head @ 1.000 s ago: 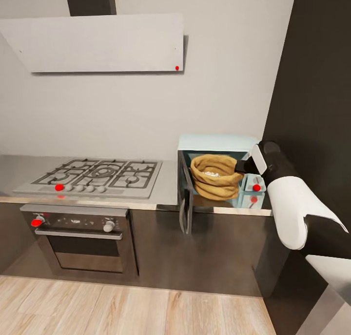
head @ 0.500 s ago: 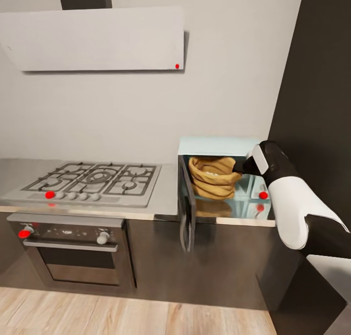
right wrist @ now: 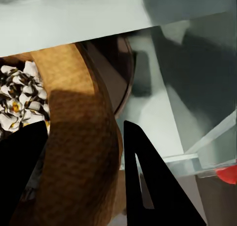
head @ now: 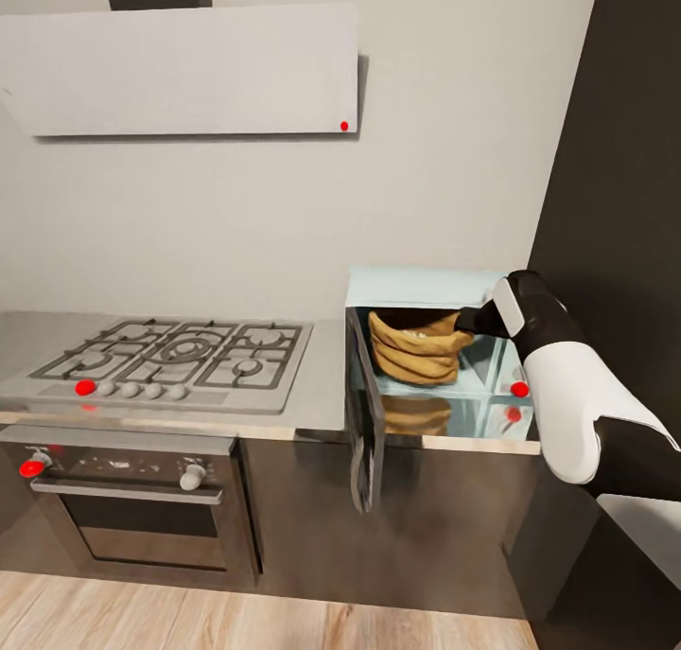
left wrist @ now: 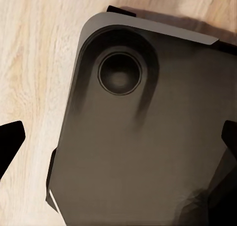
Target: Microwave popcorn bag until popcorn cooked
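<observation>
Squat tan paper popcorn bag [head: 419,347] inside open mint-blue microwave [head: 426,286] on grey counter [head: 322,385]; white popped kernels [right wrist: 17,95] inside. Right tool [right wrist: 84,152] clamps bag rim. Left tool's grip unclear.

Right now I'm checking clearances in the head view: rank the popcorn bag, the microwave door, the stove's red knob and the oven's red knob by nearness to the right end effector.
1. popcorn bag, gripped at its rim by the right end effector, inside the microwave.
2. microwave door, hanging open, left of the bag.
3. stove's red knob, far left on the countertop.
4. oven's red knob, lower, farthest left.
</observation>
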{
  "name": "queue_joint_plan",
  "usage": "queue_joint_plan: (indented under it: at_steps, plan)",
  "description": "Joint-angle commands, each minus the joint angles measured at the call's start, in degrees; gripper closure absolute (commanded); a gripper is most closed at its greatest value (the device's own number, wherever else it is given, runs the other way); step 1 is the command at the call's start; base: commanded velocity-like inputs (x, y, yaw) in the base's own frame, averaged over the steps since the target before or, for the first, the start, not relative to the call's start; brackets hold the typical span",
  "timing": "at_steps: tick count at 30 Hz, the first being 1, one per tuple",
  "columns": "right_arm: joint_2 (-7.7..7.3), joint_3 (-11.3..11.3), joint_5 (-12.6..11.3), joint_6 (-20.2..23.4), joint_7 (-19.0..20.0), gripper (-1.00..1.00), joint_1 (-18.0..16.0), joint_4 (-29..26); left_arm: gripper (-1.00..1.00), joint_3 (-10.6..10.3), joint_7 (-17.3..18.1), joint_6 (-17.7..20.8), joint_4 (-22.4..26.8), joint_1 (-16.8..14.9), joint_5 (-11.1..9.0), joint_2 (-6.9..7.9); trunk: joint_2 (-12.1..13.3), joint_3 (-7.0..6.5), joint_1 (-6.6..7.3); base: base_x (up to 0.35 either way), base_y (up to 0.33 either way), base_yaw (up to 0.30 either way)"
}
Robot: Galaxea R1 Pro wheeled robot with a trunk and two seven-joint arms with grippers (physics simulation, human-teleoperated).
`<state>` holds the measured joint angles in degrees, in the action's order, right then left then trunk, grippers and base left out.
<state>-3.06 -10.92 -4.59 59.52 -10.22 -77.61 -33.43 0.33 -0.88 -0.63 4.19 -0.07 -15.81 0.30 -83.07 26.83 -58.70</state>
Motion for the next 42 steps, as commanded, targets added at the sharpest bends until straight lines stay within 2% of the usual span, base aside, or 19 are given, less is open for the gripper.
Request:
queue_joint_plan:
  at_steps: [1,15,16,17,30,31,36,37,39,40,42]
  plan:
    - [-0.08,0.0,3.4,0.5,-0.5,1.00,0.0,2.6,-1.00,0.0,-0.1,-0.1,0.0,0.0,-0.3,0.03,0.0,0.08,-0.03,0.017,0.000,0.000]
    - [-0.10,0.0,3.4,0.5,-0.6,1.00,0.0,2.6,-1.00,0.1,-0.1,-0.1,0.0,0.0,-0.3,0.02,0.0,0.08,-0.03,0.038,0.000,0.000]
    - [0.25,0.2,0.4,0.5,-0.5,1.00,-1.5,2.4,-1.00,0.1,-0.2,-0.1,0.2,0.0,-0.3,-0.01,0.0,0.06,-0.01,0.000,0.000,0.000]
    - [0.34,0.2,1.1,0.5,-0.7,1.00,-1.4,1.9,-1.00,0.2,-0.2,-0.1,0.1,0.0,-0.3,0.03,0.0,0.06,-0.01,0.000,0.000,0.000]
    - [0.33,0.6,0.9,0.5,-0.8,1.00,-1.8,1.8,-1.00,0.2,-0.2,-0.1,0.2,0.0,-0.3,0.05,0.0,0.06,-0.01,0.000,0.000,0.000]
    - [0.33,0.6,0.9,0.5,-0.8,-1.00,-1.8,1.8,-1.00,0.2,-0.2,-0.1,0.2,0.0,-0.3,0.05,0.0,0.06,-0.01,0.000,0.000,0.000]
    - [0.34,2.1,2.3,0.5,-0.8,-1.00,-1.8,0.3,-1.00,0.2,-0.2,-0.1,0.2,0.0,-0.3,0.05,0.0,0.06,-0.01,0.000,0.000,0.000]
    - [0.34,2.1,0.9,0.5,-0.8,-1.00,-1.8,0.3,-1.00,0.2,-0.2,-0.1,0.2,0.0,-0.3,0.05,0.0,0.06,-0.01,0.000,0.000,0.000]
    - [0.34,2.1,0.6,0.5,-0.7,-1.00,-1.8,0.2,-1.00,0.2,-0.2,-0.1,0.1,0.0,-0.3,0.05,0.0,0.06,-0.01,0.000,0.000,0.000]
    - [0.34,2.1,3.1,0.5,-0.6,-1.00,-1.8,0.2,-1.00,0.2,-0.2,-0.1,0.2,0.0,-0.3,0.05,0.0,0.06,-0.01,0.000,0.000,0.000]
    - [0.34,2.1,3.1,0.5,-0.6,-1.00,-1.8,0.2,-1.00,0.2,-0.2,-0.1,0.2,0.0,-0.3,0.05,0.0,0.06,-0.01,-0.023,0.000,0.000]
